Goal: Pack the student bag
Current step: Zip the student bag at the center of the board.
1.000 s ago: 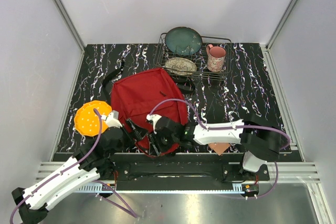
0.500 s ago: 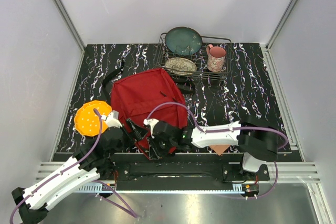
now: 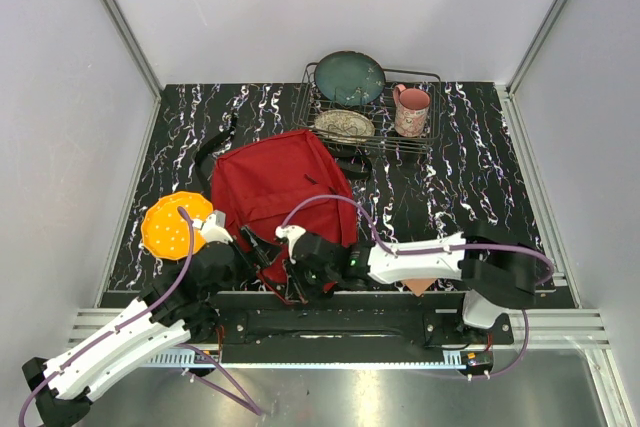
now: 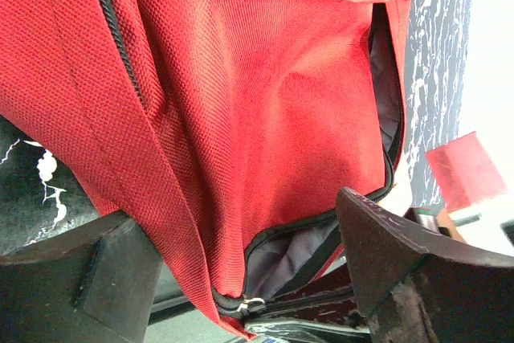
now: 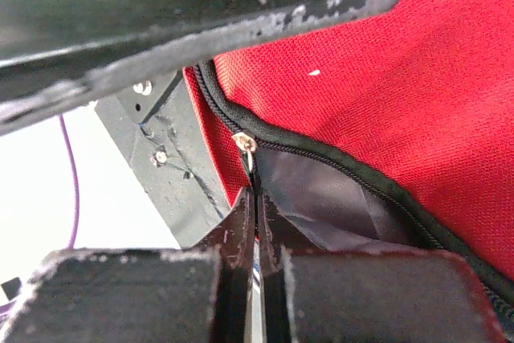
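Left jaws spread | right jaws pinching zipper pull | student bag red, black zipper part-open, grey lining

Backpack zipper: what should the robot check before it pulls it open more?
1. Right gripper shut on the zipper pull: ok.
2. Left gripper open and holding nothing: ok.
3. Left gripper steadying the backpack: cannot tell.
4. Opening wide enough for packing: not ok, only a slit of grey lining shows.
5. Zipper track ahead free of snags: cannot tell, partly hidden.
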`<state>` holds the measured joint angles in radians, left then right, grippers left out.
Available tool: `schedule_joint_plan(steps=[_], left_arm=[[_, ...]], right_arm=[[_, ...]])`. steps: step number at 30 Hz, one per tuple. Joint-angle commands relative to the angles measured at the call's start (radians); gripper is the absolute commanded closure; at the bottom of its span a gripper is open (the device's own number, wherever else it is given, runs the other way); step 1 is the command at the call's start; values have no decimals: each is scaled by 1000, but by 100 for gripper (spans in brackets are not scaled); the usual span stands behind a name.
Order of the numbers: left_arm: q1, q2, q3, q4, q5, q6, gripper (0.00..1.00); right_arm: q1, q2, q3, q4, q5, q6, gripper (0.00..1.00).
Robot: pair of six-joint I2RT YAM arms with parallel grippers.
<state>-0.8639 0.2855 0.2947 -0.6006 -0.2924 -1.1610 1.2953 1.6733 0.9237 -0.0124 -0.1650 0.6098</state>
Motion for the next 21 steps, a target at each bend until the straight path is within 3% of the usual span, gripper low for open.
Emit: schedule_joint_plan(steps=[1,8,9,11,12,15,21], left_arm=[[5,1,23,58,-10,-11,16],[5,29,-19,64,-4,-35,37],[3,37,-25,73,-1,-37,49],[3,67,-29,85,1,-39,61],[3,79,-31,88,-2,-37,80],[3,113,-29,90,-10,-43,100],[3,101,-17,42,-56,-51,100]], right_arm=[[16,-102,-5,-16,125,25,100],[16,-158,12,-78,185,19,100],[18,-161,15,-89,180,21,100],[16,-165,21,-106,182,16,100],[16,-172,24,-133,188,12,100],[16,-191,41,-210,238,-2,100],[19,-213,78,-362,311,-25,100]])
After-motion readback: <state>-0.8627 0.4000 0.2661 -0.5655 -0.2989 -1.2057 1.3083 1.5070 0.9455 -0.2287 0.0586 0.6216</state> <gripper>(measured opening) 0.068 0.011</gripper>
